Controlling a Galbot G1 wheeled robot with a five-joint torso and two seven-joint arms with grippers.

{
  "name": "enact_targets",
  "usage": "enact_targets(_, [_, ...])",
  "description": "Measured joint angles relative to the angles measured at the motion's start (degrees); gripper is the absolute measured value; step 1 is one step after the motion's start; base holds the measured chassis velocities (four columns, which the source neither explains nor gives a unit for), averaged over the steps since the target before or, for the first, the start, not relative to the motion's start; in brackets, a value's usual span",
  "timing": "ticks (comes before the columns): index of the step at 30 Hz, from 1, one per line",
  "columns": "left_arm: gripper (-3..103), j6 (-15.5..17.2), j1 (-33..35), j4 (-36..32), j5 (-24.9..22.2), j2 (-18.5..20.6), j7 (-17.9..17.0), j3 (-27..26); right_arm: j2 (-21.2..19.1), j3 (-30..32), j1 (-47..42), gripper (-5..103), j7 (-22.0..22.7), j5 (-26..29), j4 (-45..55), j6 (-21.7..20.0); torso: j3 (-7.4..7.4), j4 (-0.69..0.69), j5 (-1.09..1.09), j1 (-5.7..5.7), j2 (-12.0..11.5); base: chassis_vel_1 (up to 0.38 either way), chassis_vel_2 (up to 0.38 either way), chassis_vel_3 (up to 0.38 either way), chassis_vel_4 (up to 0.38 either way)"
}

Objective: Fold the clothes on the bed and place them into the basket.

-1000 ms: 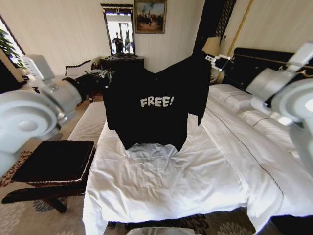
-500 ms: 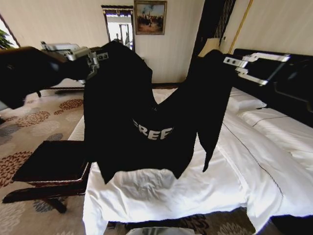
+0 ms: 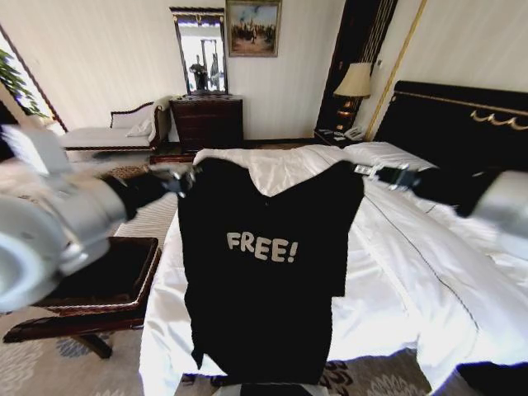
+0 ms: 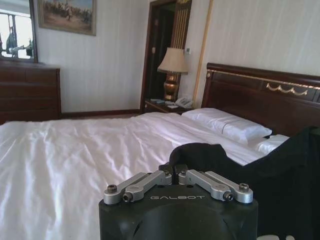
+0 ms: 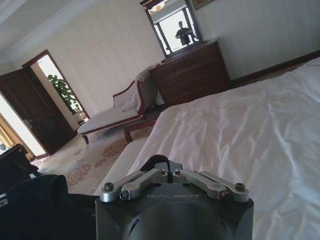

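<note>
We hold black short-sleeved "FREE!" T-shirt up by shoulders, hanging flat above foot of large white-sheeted bed. Left tool clamped on one shoulder, right tool clamped on other.

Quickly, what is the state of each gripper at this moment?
Left gripper: shut on the T-shirt, at one shoulder.
Right gripper: shut on the T-shirt, at the other shoulder.

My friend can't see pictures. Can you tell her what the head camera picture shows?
Two robot grippers, left and right, hold a black T-shirt reading "FREE!" up by its shoulders above a big white bed.
</note>
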Motion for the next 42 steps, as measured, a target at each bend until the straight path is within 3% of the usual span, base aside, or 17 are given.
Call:
enact_targets(5, [0, -0.01, -1.39, 8.06, 8.94, -7.84, 0.34, 9.53, 5.43, -10.17, 2.58, 0, -5.6, -13.09, -7.84, 0.01, 0.0, 0.04, -0.01, 0.01, 0.0, 0.0, 0.0, 0.0, 0.0])
enact_targets(8, [0, -0.01, -1.03, 11.97, 12.4, -11.22, 0.83, 12.07, 7.35, -13.18, 2.95, 0, -7.47, -17.36, -10.6, 0.03, 0.0, 0.0, -0.03, 0.01, 0.0, 0.0, 0.0, 0.0, 0.0])
enact_targets(11, [0, -0.24, 0.53, 19.7, 19.29, -18.3, 1.15, 16.59, 13.19, -19.27, 3.38, 0, -11.73, -28.44, -17.65, 1.42, -0.01, 0.0, 0.0, 0.0, 0.0, 0.0, 0.0, 0.0, 0.0])
enact_targets(12, [0, -0.24, 0.53, 19.7, 19.29, -18.3, 1.15, 16.59, 13.19, -19.27, 3.38, 0, -11.73, -28.44, -17.65, 1.42, -0.01, 0.0, 0.0, 0.0, 0.0, 0.0, 0.0, 0.0, 0.0])
enact_targets(15, [0, -0.66, 2.91, 24.55, 24.41, -22.7, 1.97, 19.69, 17.53, -23.59, 3.57, 0, -14.82, -36.51, -23.13, 3.55, -0.01, 0.0, -0.01, 0.0, 0.0, 0.0, 0.0, 0.0, 0.0])
enact_targets(16, [0, -0.66, 2.91, 24.55, 24.41, -22.7, 1.97, 19.69, 17.53, -23.59, 3.57, 0, -14.82, -36.51, -23.13, 3.55, -0.01, 0.0, -0.01, 0.0, 0.0, 0.0, 0.0, 0.0, 0.0])
enact_targets(19, [0, -1.17, 6.92, 30.25, 30.4, -27.39, 4.04, 20.24, 20.56, -28.59, 5.85, 0, -16.98, -41.57, -27.58, 4.24, -0.01, 0.02, -0.02, -0.01, 0.0, 0.0, 0.0, 0.0, 0.0])
enact_targets(21, [0, -1.2, 7.22, 30.86, 30.83, -27.94, 4.18, 20.19, 20.7, -29.32, 6.24, 0, -17.23, -42.11, -28.06, 4.31, -0.01, 0.03, -0.03, -0.01, 0.0, 0.0, 0.0, 0.0, 0.0])
enact_targets(25, [0, -2.43, 8.07, 36.91, 33.98, -32.15, 4.57, 20.0, 22.84, -36.35, 11.37, 0, -19.63, -48.61, -36.32, 6.07, -0.02, 0.02, -0.02, -0.02, 0.01, 0.0, 0.0, 0.0, 0.0])
enact_targets(34, [0, -4.07, 3.7, 51.2, 38.93, -39.62, 6.47, 17.27, 30.52, -45.23, 22.45, 0, -21.22, -58.26, -54.38, 11.71, 0.0, 0.01, -0.02, -0.01, 0.01, 0.0, 0.0, 0.0, 0.0])
enact_targets(42, [0, -4.18, 0.86, 59.29, 41.47, -43.44, 8.1, 15.77, 37.12, -50.99, 30.77, 0, -22.57, -61.86, -65.64, 14.2, -0.01, 0.01, -0.03, 0.0, 0.01, 0.0, 0.0, 0.0, 0.0])
